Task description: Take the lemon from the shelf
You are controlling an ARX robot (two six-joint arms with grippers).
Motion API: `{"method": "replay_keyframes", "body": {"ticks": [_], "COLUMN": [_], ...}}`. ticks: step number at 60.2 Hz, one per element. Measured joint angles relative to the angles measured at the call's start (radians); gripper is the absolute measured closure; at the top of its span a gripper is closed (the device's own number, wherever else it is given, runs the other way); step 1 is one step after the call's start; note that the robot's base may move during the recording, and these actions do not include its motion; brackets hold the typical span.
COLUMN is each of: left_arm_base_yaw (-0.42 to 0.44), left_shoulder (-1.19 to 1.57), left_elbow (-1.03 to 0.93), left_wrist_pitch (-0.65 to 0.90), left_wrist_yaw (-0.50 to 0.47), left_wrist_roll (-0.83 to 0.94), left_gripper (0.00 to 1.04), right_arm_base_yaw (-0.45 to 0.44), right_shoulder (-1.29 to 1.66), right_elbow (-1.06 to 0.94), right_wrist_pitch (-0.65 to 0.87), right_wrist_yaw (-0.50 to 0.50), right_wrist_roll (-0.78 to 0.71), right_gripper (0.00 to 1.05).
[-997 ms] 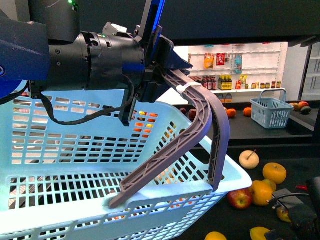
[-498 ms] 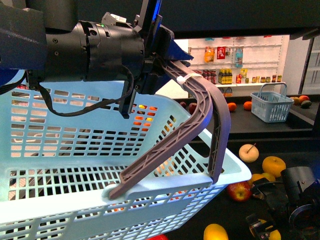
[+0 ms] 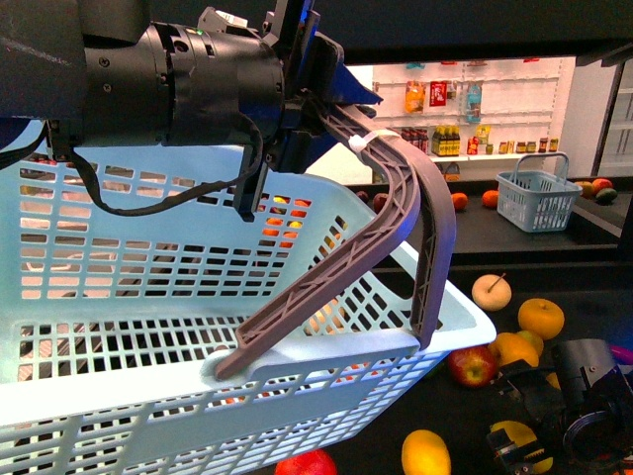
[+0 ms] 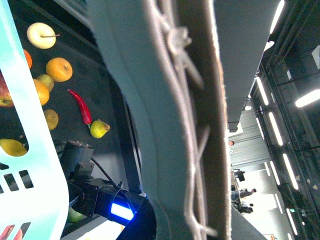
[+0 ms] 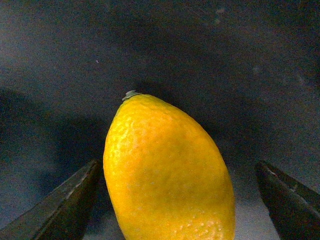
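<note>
The pale blue basket (image 3: 129, 327) fills most of the front view, hanging from its grey handle (image 3: 396, 198). The left gripper (image 3: 328, 99) is closed around the top of that handle. Beside the basket, the black shelf (image 3: 593, 297) carries loose fruit. Low on the right, the right gripper (image 5: 175, 165) is down at the tray, its fingers spread wide and gripping nothing. The lemon (image 5: 167, 170) lies on the shelf between those fingers, close to one and well off the other.
</note>
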Motion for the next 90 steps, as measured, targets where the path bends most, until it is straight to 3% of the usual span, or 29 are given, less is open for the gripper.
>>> {"method": "replay_keyframes", "body": {"ticks": [12,20,37,38,53,69,90], "left_arm_base_yaw": [0.0,0.0,0.0,0.0,0.0,0.0,0.0], "left_shoulder": [0.0,0.0,0.0,0.0,0.0,0.0,0.0], "left_elbow": [0.0,0.0,0.0,0.0,0.0,0.0,0.0], "left_wrist_pitch": [0.0,0.0,0.0,0.0,0.0,0.0,0.0], "left_wrist_yaw": [0.0,0.0,0.0,0.0,0.0,0.0,0.0], "left_wrist_roll": [0.0,0.0,0.0,0.0,0.0,0.0,0.0], "left_gripper": [0.98,0.98,0.98,0.98,0.98,0.98,0.98], "right_arm_base_yaw": [0.002,0.001,-0.024,-0.053,-0.047,0.051,0.212], "right_shoulder": [0.003,-0.001,-0.121,-0.349,-0.742,-1.027,-1.074], "right_elbow": [0.004,-0.008,-0.151,-0.292,-0.45,-0.562,-0.633], "right_wrist_pitch": [-0.012,-0.004,0.084,0.145,0.109,0.064,0.072], "right_wrist_yaw": [-0.002,0.001,0.026,-0.017,-0.15,-0.311,-0.333], "right_wrist_roll": [0.01,0.011,0.014,0.052,0.22,0.478,0.649], "right_gripper": [0.41,0.5,0.52,0.53,0.54,0.55,0.55]}}
